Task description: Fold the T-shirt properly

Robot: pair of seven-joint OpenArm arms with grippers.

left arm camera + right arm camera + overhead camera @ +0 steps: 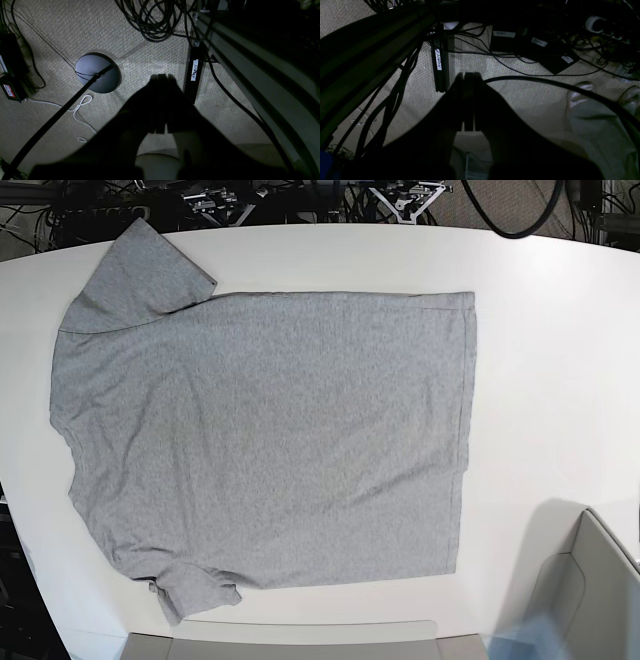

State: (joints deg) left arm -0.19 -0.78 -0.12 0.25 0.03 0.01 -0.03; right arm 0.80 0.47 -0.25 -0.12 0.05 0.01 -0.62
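The T-shirt (270, 440) lies flat on the white table (560, 330), plain light-grey side up, with its neck end at the left and its hem at the right. One sleeve (140, 275) points to the far left corner; the other sleeve (195, 590) is bunched at the near left. Both grippers show at the far edge of the base view. My left gripper (161, 76) hangs beside the table over carpet, fingers pressed together and holding nothing. My right gripper (469, 74) is likewise shut and empty above the floor.
A grey bin (590, 600) stands at the table's near right corner. Below, the carpet holds coiled cables (155, 22), a round stand base (97, 72), black frame posts (440, 67) and a person's shoes (580, 95).
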